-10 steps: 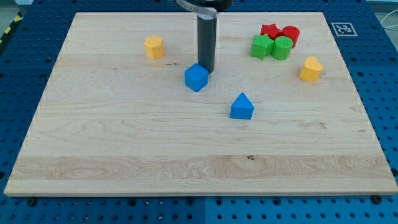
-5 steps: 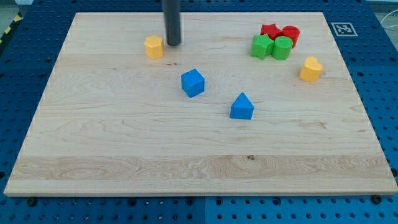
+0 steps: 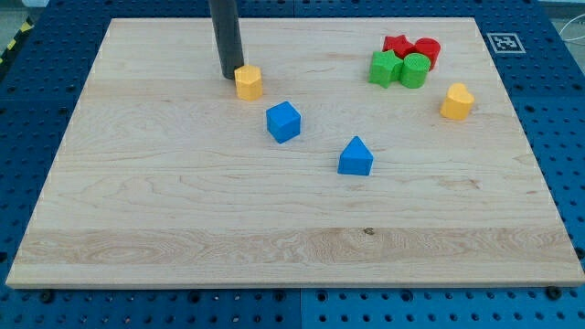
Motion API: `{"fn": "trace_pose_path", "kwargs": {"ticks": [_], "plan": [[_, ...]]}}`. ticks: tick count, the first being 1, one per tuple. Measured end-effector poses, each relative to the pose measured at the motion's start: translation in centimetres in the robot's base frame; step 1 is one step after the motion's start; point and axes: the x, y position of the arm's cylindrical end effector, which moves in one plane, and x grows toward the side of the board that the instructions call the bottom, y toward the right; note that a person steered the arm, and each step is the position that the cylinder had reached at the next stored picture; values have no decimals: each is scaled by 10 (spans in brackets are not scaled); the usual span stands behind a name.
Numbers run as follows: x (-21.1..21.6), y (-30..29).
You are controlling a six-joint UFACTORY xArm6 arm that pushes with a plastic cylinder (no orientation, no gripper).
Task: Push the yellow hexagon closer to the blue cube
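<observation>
The yellow hexagon (image 3: 248, 82) lies on the wooden board, up and to the left of the blue cube (image 3: 283, 122), a short gap between them. My tip (image 3: 228, 75) stands just to the left of the yellow hexagon, touching or nearly touching its upper left side. The rod rises out of the view's top.
A blue triangular block (image 3: 355, 157) lies right of the cube. At the top right are a red star (image 3: 397, 46), a red cylinder (image 3: 427, 50), a green star (image 3: 385, 68), a green cylinder (image 3: 414, 70) and a yellow heart-like block (image 3: 456, 101).
The rod went from the blue cube up to the yellow hexagon, passed to its left side and pushed it right and down, closer to the blue cube. The cube shifted slightly left earlier.
</observation>
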Motion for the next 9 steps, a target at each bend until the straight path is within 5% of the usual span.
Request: {"fn": "trace_pose_path", "kwargs": {"ticks": [2,9], "plan": [[38,9],[27,85]]}}
